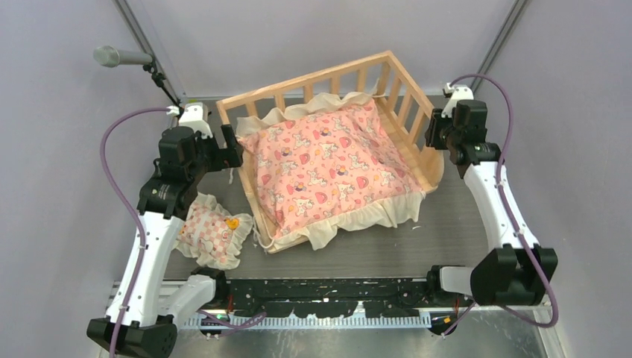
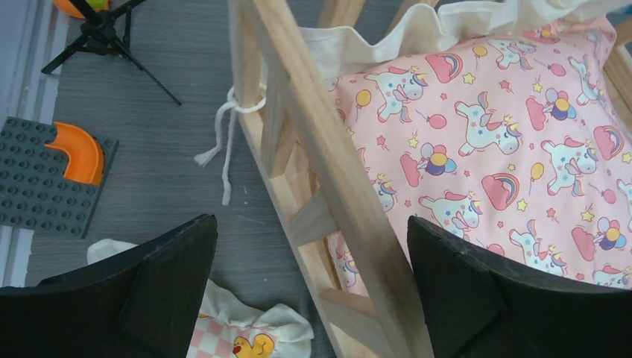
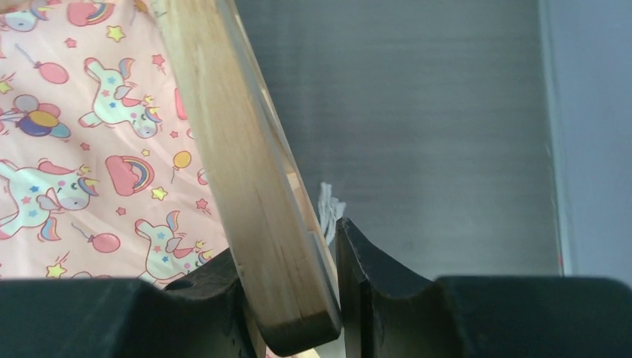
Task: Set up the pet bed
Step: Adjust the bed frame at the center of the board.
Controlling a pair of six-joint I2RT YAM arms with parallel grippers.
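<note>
The bed point(image 1: 305, 79) sits mid-table toward the far edge, cushion point(image 1: 328, 164) inside. The right gripper point(image 3: 294, 298) pinches its right rail, probably to move it. The left gripper point(image 2: 313, 276) straddles the left rail, fingers spread.

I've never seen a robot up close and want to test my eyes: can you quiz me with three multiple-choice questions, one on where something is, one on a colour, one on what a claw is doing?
1. Where is the small pillow relative to the pet bed?
A. Inside it.
B. On the table, outside its left side.
C. Hung on its back rail.

2. What main colour is the cushion?
A. Pink.
B. Blue.
C. Green.

3. What is the right gripper doing?
A. Hanging open above the table.
B. Holding the pillow.
C. Closed on the bed's wooden rail.

Answers: 1 B, it lies on the tabletop beside the frame; 2 A, pink unicorn-print cloth; 3 C, its wrist camera shows the board pinched between its jaws.
</note>
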